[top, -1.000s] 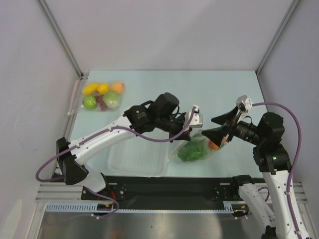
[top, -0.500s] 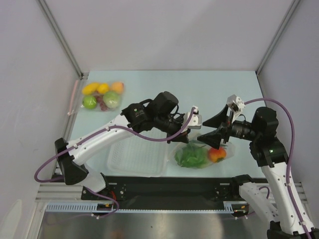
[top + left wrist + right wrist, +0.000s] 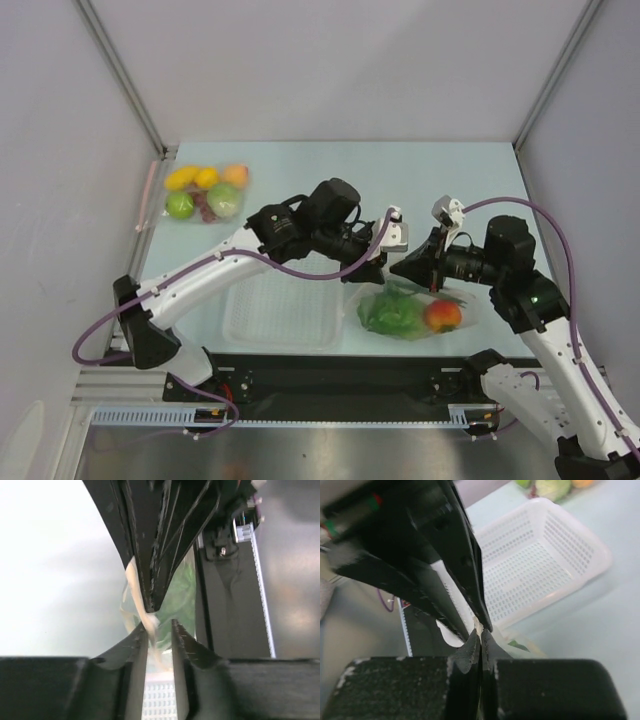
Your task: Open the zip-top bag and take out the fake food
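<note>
Judged light, limp and slippery, the zip-top bag (image 3: 412, 305), resting near the surface's (image 3: 400, 180) front edge beside the white basket (image 3: 229, 322), was pinched at its mouth film by the fully closed right end effector (image 3: 481, 637), the left end effector slightly open around the film.

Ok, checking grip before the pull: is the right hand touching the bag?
Touching. Right wrist view shows the right hand shut on the edge of the bag, no gap.

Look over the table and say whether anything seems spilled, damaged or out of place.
Nothing stands out. The zip-top bag sits near the front edge with the lettuce and tomato inside, its top edge pinched by the right pincer only. The white basket sits upright; the fruit pouch lies far left.
</note>
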{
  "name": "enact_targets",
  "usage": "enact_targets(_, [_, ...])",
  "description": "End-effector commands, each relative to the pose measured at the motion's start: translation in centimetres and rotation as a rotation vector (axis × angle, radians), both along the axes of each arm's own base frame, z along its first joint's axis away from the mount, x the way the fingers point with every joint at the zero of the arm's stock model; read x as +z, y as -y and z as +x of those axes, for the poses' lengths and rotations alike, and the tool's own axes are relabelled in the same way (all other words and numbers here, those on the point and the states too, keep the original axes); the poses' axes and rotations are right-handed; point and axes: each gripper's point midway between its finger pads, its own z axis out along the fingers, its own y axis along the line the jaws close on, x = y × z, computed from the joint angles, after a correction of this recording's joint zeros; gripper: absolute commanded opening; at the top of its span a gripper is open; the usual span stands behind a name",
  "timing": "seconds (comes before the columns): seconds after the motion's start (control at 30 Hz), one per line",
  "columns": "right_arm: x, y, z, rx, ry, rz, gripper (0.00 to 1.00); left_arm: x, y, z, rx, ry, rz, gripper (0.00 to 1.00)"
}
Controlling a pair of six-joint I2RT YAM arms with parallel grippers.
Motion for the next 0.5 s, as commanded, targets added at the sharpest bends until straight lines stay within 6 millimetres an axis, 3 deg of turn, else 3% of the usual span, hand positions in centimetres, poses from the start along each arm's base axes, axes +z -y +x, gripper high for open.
enact_targets(0.0, [0.3,1.1,1.3,-0.107,0.058,-0.026,0.0,5.0,1.2,0.6,0.0,0.095,-0.175,0.32])
enact_targets(0.03, [0.3,1.2,1.4,-0.116,0.062,-0.027,0.0,4.6,1.0,0.7,0.008,0.097,-0.173,0.46])
enact_targets(0.13, [0.6,1.8,1.9,-0.158,0.076,-0.022,0.0,4.6,0.5,1.1,0.04,0.111,-0.198,0.64])
enact_targets(0.3, [1.3,3.2,2.6,-0.198,0.077,0.001,0.0,3.6,-0.3,1.7,0.086,0.094,-0.216,0.67])
enact_targets(0.47, [2.4,3.6,1.8,-0.158,0.085,0.015,0.0,2.5,-1.3,2.9,0.155,0.084,-0.253,0.68])
